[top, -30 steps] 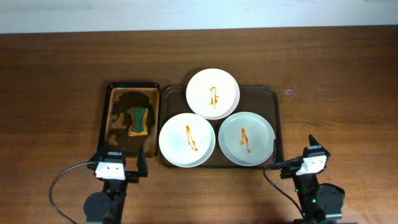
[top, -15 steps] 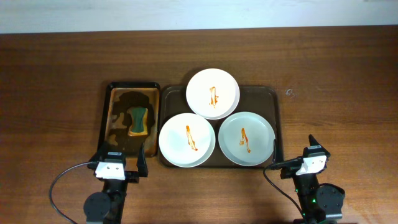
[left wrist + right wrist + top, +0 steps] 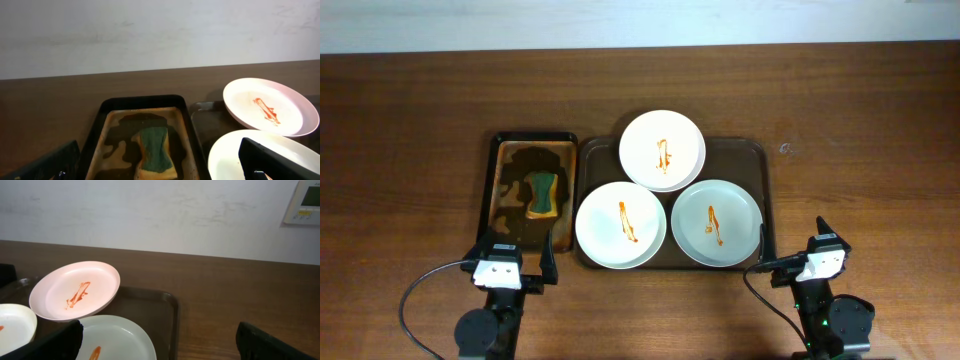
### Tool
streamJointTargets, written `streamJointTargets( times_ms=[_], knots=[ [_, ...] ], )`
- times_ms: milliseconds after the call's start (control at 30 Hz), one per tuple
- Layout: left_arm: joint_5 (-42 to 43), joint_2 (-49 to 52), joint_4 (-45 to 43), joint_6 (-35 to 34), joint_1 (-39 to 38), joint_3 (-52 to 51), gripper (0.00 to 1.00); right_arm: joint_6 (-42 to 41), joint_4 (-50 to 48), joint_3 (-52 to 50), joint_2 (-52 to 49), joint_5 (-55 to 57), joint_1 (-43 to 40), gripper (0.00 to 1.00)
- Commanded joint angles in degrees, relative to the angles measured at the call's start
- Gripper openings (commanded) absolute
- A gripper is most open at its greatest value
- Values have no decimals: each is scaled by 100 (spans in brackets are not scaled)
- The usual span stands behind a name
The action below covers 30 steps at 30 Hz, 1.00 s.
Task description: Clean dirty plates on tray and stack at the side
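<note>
White plates (image 3: 663, 149), three, all smeared, sit on the brown tray (image 3: 735, 155) mid-desk. Sponge (image 3: 542, 193) lies directly beyond the left gripper (image 3: 516, 256), long axis toward the far edge; right gripper (image 3: 792, 248) sits farther off. Both stand open, empty.

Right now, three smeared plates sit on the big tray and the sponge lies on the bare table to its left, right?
Not quite. The sponge lies in the small tray, not on the bare table, as the overhead view shows. The rest holds: three smeared plates sit on the big tray, with the sponge to its left.
</note>
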<state>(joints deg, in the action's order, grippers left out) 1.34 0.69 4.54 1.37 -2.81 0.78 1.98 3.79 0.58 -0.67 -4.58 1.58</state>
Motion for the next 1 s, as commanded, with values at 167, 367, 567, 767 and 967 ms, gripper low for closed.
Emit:
streamJointTargets(
  times_ms=[167,367,567,767,967],
  knots=[
    [83,142,431,-201,37,334,100,-94,17,15,31,-96,28,98],
    [59,1641,1224,-197,37,1749,100,-98,658,905,-662,-79,28,99],
    [66,3886,2599,-199,37,3816,100,-396,2013,2710,-2656,-337,28,98],
    [227,5772,4323,-201,37,5654,100,-396,3633,4503,-4765,-1180,28,98],
    [313,6559,3670,-205,37,5672,94,-398,3593,4765,-5672,-1781,31,98]
  ],
)
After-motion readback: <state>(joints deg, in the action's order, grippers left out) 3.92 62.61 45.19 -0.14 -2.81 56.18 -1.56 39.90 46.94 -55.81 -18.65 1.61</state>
